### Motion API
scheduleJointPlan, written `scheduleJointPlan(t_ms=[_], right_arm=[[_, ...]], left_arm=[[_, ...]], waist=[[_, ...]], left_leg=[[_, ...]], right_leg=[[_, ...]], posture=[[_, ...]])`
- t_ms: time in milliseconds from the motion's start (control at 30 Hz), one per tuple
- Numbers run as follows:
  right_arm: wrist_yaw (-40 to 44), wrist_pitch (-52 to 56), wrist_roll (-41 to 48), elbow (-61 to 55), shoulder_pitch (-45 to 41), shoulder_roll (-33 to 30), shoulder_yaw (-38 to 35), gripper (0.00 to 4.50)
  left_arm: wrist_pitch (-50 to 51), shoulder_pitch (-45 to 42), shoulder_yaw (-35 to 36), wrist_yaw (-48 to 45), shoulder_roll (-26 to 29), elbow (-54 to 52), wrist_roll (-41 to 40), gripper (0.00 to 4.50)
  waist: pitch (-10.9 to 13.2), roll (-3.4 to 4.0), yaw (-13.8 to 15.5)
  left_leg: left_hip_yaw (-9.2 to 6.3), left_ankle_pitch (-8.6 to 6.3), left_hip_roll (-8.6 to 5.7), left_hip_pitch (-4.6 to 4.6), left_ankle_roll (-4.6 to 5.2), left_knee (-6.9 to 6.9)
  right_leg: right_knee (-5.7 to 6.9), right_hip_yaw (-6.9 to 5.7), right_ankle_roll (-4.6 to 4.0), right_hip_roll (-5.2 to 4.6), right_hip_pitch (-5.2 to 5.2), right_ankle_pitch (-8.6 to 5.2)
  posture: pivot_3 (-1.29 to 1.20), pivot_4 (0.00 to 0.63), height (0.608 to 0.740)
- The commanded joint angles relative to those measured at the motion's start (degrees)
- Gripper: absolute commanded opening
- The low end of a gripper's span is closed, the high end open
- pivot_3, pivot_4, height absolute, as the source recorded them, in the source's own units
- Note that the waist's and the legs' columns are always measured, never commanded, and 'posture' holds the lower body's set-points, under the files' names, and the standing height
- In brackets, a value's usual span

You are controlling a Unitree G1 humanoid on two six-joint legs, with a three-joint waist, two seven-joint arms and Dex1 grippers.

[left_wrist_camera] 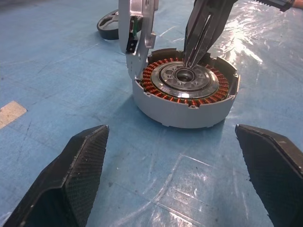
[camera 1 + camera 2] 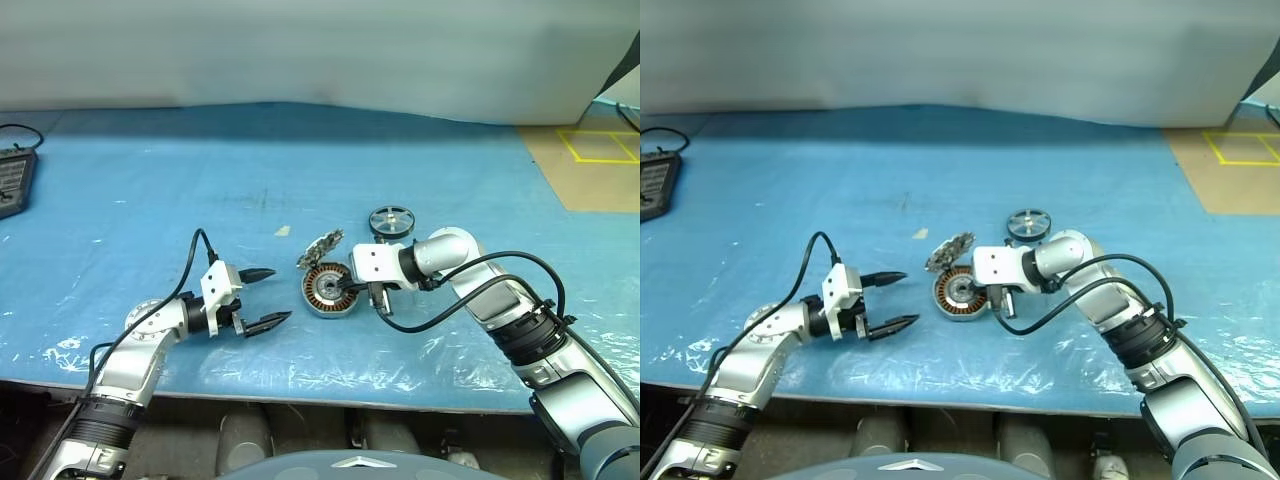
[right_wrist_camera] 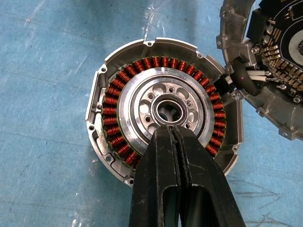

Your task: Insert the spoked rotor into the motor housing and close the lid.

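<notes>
A: What is hidden or hard to read?

B: The right gripper [image 3: 173, 130] covers the right part of the motor housing [image 3: 163, 109]; its two black fingers are pressed together with nothing between them, the tip at the rim of the central hub hole. Whether the tip touches the metal I cannot tell. The lid [image 3: 270, 61] is cut off at the frame edge in the right wrist view; in the head view it stands tilted up at the housing's far-left rim, joined by white wires. A black device [image 2: 12, 180] is cut off at the far left edge of the blue table cover [image 2: 150, 170].

A: Edges and free room?

B: The housing sits on the cover toward its near edge, about mid-width. The spoked rotor [image 2: 390, 221] lies flat just beyond it, toward the far right, apart from housing and lid. The left gripper [image 2: 262, 298] hovers near the housing's left side, fingers spread wide, empty. Bare cover lies between it and the housing.

A: Counts?

B: One housing, one lid, one rotor, two grippers. One small pale scrap [image 2: 283, 231] beyond the lid.
</notes>
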Motion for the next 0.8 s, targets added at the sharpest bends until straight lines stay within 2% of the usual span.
scheduleJointPlan(t_ms=[33, 533, 800], right_arm=[[0.15, -0.43, 1.0, -0.93, -0.83, 0.73, -0.09, 0.02], [1.33, 1.51, 4.31, -4.83, -1.3, -0.12, -2.18, 0.02], [-0.13, -0.13, 3.1, -1.17, -0.92, 0.24, -0.37, 0.02]], left_arm=[[-0.26, -0.7, 0.37, -0.1, 0.38, -1.65, -0.69, 4.5], [-1.78, -0.87, 0.33, -0.84, 0.21, 0.34, -0.4, 4.5], [-3.33, -0.34, 0.34, -1.08, 0.1, 1.81, -0.2, 4.5]], waist=[[0.0, 0.0, 0.01], [0.01, 0.01, 0.15], [0.01, 0.01, 0.09]], left_leg=[[0.0, 0.0, 0.0, 0.0, 0.0, 0.0], [-0.01, 0.0, -0.01, -0.04, 0.0, 0.01], [-0.03, 0.0, -0.01, -0.04, 0.0, 0.03]], right_leg=[[0.0, 0.0, 0.0, 0.0, 0.0, 0.0], [0.0, 0.0, 0.0, -0.01, 0.0, 0.0], [0.0, 0.0, 0.0, -0.01, 0.01, 0.0]], posture=[[0.0, 0.15, 0.74], [0.0, 0.15, 0.74], [0.0, 0.15, 0.74]])
